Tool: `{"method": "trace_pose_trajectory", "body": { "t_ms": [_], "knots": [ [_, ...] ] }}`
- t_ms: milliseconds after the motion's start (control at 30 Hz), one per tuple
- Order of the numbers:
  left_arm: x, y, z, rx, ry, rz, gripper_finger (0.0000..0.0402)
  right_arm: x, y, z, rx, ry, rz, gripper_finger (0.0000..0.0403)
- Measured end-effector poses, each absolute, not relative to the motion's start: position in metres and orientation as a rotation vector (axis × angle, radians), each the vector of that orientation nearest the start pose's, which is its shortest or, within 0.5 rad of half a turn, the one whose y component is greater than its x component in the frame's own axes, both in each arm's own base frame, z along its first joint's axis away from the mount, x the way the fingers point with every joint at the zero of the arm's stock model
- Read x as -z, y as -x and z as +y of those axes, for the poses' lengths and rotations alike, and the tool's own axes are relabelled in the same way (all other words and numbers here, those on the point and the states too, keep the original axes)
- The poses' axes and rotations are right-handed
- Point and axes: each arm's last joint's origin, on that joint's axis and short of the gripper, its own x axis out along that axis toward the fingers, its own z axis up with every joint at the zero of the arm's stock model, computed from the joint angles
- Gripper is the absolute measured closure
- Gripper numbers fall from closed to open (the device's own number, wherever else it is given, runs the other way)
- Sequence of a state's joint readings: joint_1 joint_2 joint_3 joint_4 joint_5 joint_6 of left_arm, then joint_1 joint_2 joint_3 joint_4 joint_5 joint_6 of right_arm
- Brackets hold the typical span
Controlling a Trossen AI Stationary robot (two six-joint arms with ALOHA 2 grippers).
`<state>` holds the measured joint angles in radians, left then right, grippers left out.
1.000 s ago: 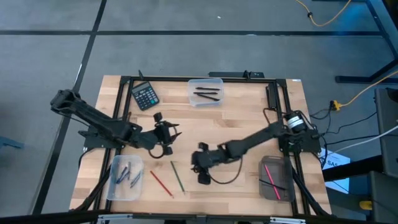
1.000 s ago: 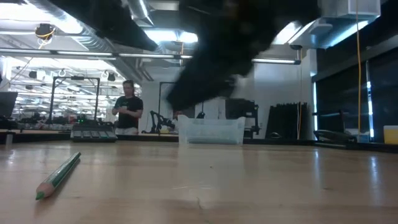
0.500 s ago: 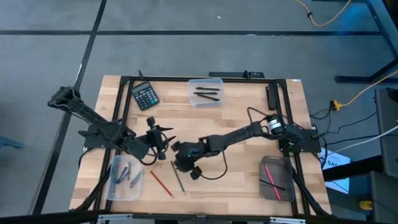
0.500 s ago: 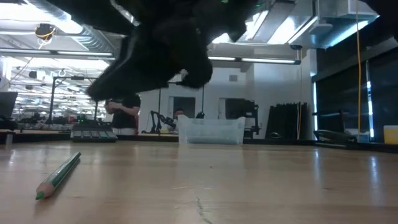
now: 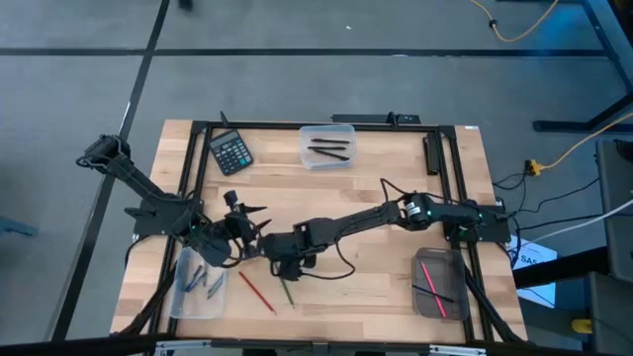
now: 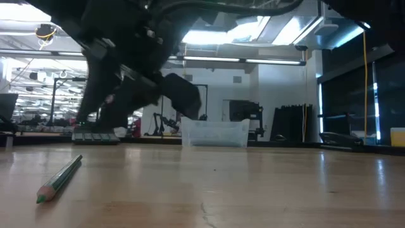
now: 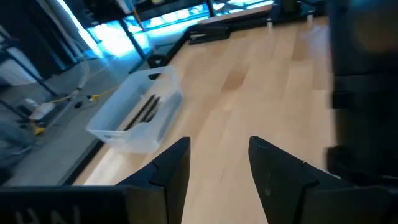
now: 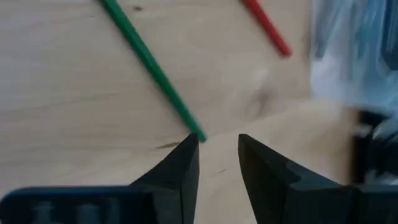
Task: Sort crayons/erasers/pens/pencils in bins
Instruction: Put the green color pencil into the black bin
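Reaching farther across than half a second ago, the right arm now stretches from its base at 3 o'clock toward the 7 o'clock part of the table [image 5: 396, 168], and the right gripper [image 5: 287, 265] has come over the far end of the green pencil [image 5: 286, 292]; the left arm has drawn back a little toward 9 o'clock.

Three bins stand on the wood: a clear one at 12 o'clock [image 5: 327, 131] with dark pens in it, a clear one at 7 o'clock [image 5: 180, 297] holding grey-blue sticks, and a smoky one at 4 o'clock [image 5: 419, 297] with a pink stick inside. A black calculator [image 5: 230, 152] lies at 11 o'clock.

The left gripper [image 5: 242, 225] waits at about 8 o'clock, its fingers apart and empty in its wrist view.

Two sticks lie loose at 6 to 7 o'clock: the green pencil and, just beside it toward 7, a red one [image 5: 256, 292].

In the right wrist view the fingers are parted with nothing between them, and the green pencil's tip [image 8: 198, 135] sits right at the gap, its long axis running away from them. The right arm is the nearer one; I judge the jaws would have to straddle the shaft crosswise before they could take it.
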<state>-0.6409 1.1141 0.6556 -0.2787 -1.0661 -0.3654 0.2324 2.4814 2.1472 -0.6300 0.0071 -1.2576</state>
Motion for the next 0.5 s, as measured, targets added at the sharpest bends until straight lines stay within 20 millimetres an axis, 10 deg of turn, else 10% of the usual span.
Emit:
{"method": "trace_pose_trajectory", "body": {
  "t_ms": [500],
  "knots": [
    [-0.231,-0.177,-0.111,-0.520,-0.192,0.360,0.0245,-0.127,-0.505,0.144,-0.939,1.915,0.706,0.0287]
  ]
}}
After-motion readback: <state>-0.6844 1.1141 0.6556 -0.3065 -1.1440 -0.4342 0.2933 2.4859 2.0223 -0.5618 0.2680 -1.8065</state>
